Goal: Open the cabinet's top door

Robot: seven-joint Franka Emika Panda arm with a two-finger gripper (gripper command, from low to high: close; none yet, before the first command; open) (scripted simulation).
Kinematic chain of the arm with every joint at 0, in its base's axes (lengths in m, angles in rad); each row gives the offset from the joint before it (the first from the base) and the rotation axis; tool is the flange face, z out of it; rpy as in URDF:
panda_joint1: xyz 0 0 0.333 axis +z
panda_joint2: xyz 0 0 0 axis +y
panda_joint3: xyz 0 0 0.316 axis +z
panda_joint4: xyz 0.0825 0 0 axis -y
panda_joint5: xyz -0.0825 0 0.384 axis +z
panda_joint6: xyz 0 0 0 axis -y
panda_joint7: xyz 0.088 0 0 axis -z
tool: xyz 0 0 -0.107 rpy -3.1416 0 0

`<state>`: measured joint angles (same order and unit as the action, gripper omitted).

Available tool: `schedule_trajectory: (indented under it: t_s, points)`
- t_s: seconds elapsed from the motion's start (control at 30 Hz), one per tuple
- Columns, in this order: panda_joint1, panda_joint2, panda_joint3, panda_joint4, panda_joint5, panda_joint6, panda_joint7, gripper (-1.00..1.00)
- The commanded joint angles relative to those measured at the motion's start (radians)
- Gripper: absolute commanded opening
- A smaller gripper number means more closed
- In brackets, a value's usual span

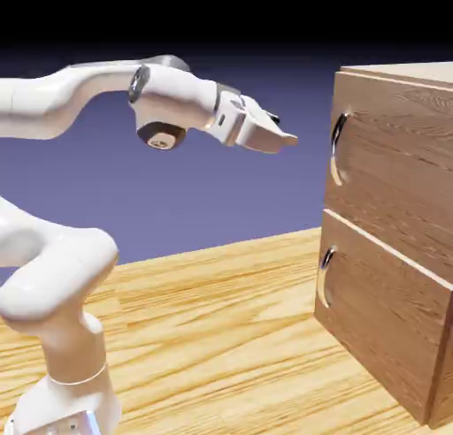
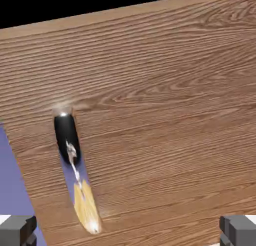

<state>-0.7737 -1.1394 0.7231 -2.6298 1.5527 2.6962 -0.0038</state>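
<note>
While your end effector (image 1: 281, 140) hangs level in open air, fingers spread wide and holding nothing, the top door (image 1: 398, 164) sits shut on the cabinet (image 1: 389, 248) at the right of the exterior view, near but not touched. Its curved dark handle (image 1: 337, 134) lies at the panel's near edge, roughly at the height of the fingertips. You risk sliding past that handle or striking the wood beside it, because in the hand view the bar (image 2: 66, 135) sits off to the left rather than between the grey finger tips (image 2: 17, 229). Closing there would catch only air. Watch too for dropping to the matching lower handle (image 1: 326, 261) (same shape, wrong panel). The handle looks glossy, smooth metal; the panels and the table (image 1: 212, 336) show matte, flat wood grain.
</note>
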Motion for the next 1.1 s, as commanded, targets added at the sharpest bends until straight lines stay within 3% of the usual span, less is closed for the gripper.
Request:
schedule_trajectory:
  t_s: [0.0,0.77,1.0,1.03,1.07]
  points:
    - [-0.022,-0.016,0.020,0.005,0.044,-0.010,-0.021,0.00]
    - [-0.528,-0.383,0.486,0.121,1.044,-0.229,-0.501,0.00]
    - [-0.681,-0.366,0.533,0.268,1.098,-0.232,-0.505,0.00]
    - [-0.681,-0.366,0.533,0.268,1.098,-0.232,-0.505,-1.00]
    - [-0.681,-0.366,0.533,0.268,1.098,-0.232,-0.505,-1.00]
